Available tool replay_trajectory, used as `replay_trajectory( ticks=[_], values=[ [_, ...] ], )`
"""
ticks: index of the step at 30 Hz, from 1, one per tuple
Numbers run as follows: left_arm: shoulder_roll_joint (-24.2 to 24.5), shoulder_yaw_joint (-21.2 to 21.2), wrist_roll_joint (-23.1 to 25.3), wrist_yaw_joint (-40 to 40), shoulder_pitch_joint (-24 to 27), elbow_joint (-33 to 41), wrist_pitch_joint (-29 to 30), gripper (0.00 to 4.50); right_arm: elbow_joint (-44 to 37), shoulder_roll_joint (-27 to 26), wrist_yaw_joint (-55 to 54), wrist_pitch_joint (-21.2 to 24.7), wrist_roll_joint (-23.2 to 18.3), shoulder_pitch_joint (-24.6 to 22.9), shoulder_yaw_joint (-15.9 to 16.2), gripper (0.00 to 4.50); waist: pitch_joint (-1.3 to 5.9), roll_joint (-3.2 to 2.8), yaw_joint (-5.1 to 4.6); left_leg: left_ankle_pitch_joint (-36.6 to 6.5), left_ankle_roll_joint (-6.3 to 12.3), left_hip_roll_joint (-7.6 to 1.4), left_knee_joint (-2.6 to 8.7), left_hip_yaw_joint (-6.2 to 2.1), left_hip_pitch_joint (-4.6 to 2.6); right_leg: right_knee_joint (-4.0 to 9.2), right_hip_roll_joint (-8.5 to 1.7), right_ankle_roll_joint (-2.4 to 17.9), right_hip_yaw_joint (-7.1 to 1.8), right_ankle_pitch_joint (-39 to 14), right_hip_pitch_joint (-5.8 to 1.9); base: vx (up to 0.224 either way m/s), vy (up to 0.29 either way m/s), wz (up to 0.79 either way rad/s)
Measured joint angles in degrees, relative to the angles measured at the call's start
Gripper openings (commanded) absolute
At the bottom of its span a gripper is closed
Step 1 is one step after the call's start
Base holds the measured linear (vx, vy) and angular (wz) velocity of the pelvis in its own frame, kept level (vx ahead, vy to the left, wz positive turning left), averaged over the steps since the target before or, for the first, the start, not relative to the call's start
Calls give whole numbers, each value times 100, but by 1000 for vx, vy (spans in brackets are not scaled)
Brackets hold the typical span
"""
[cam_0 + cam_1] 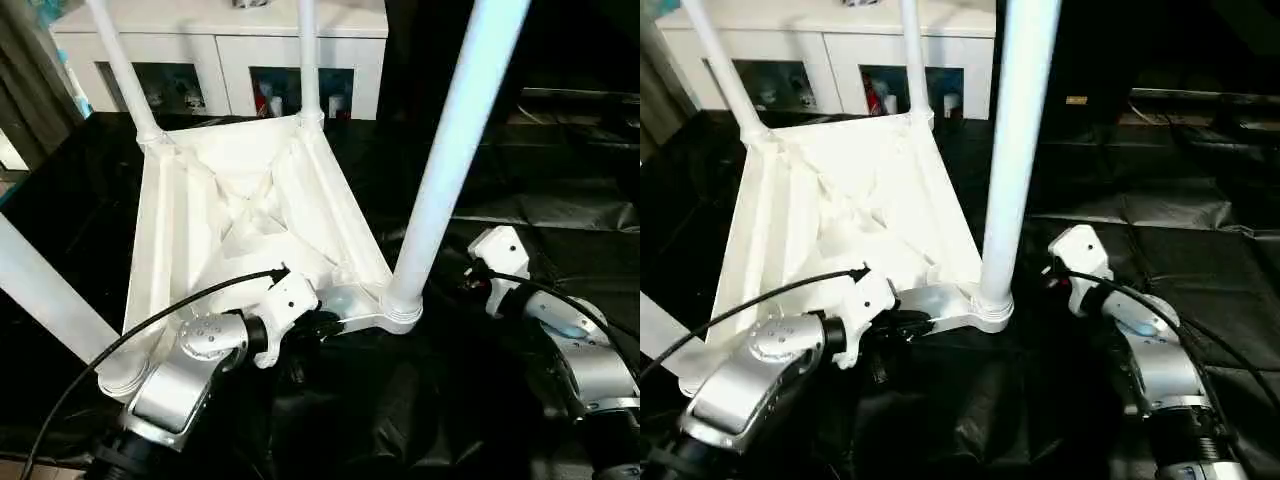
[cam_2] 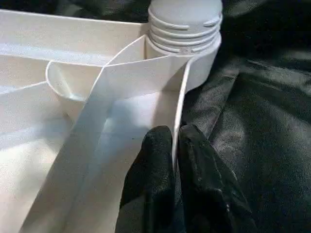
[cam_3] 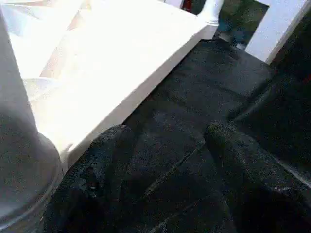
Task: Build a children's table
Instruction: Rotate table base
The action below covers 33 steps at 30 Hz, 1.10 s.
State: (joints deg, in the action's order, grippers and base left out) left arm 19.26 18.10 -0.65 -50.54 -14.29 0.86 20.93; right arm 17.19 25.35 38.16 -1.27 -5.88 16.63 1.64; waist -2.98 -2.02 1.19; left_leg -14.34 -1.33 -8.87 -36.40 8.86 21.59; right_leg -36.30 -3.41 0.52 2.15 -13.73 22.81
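Table (image 1: 250, 210) rim between left pincer (image 2: 174, 145) fingers.

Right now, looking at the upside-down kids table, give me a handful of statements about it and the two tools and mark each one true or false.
1. The children's table lies with its ribbed underside up. True.
2. The left tool pinches the table's thin side wall near a corner socket. True.
3. The right tool grips a leg. False: its fingers stand apart over the black sheet, holding nothing.
4. No legs are fitted yet. False: legs stand in the sockets, such as the near leg.
5. A white cabinet stands behind the table. True.
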Motion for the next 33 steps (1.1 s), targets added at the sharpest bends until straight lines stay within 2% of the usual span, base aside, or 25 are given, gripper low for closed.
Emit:
replay_trajectory(
  ticks=[4, 5, 13, 17, 22, 29, 33],
  values=[
    [-22, 53, -60, -245, -168, -251, -176, 12, -2, 21, 53, 0, 2, 0, 1, 285, 0, 0, 85, 0, 0, 0, -7, 0, 3, -11, 0, 0, 0, 0, 4, 0, 0, 0],
    [-53, 53, -105, -320, -256, -379, -199, 55, -6, 23, 59, 0, 2, -2, 1, 285, 0, -2, 101, 1, -1, 0, -15, 0, 4, -22, -2, 1, -1, 0, 8, 0, 0, 0],
    [-99, 96, -117, -346, -675, -859, -577, 105, -101, 77, 52, 5, -2, -131, -5, 285, 4, -17, 176, 17, 0, -11, -55, 6, -15, -77, -8, 7, -1, 5, -5, 0, 0, 0],
    [46, 232, -67, -620, -682, -1083, -582, 105, -129, 77, 45, 8, -2, -174, -8, 285, 3, -33, 174, 36, -28, -22, -47, 13, -50, -79, -7, 12, 3, 11, -39, 0, 0, 0],
    [121, 307, -64, -799, -841, -1323, -660, 105, -165, 72, 27, 52, -3, -211, -8, 285, 5, -37, 186, 45, -44, -25, -42, 14, -56, -77, -7, 13, 9, 12, -53, 0, 0, 0],
    [58, 300, 52, -614, -1063, -1807, -1053, 105, -250, 79, 27, 82, -5, -294, -8, 285, 7, -42, 195, 54, -58, -28, -38, 14, -56, -76, -7, 16, 10, 19, -68, 0, 0, 0],
    [-13, 296, 11, -695, -1063, -1860, -1139, 75, -311, 76, 27, 113, -14, -310, -8, 285, 7, -43, 208, 57, -63, -29, -38, 14, -55, -74, -7, 17, 12, 19, -69, 0, 0, 0]
  ],
)
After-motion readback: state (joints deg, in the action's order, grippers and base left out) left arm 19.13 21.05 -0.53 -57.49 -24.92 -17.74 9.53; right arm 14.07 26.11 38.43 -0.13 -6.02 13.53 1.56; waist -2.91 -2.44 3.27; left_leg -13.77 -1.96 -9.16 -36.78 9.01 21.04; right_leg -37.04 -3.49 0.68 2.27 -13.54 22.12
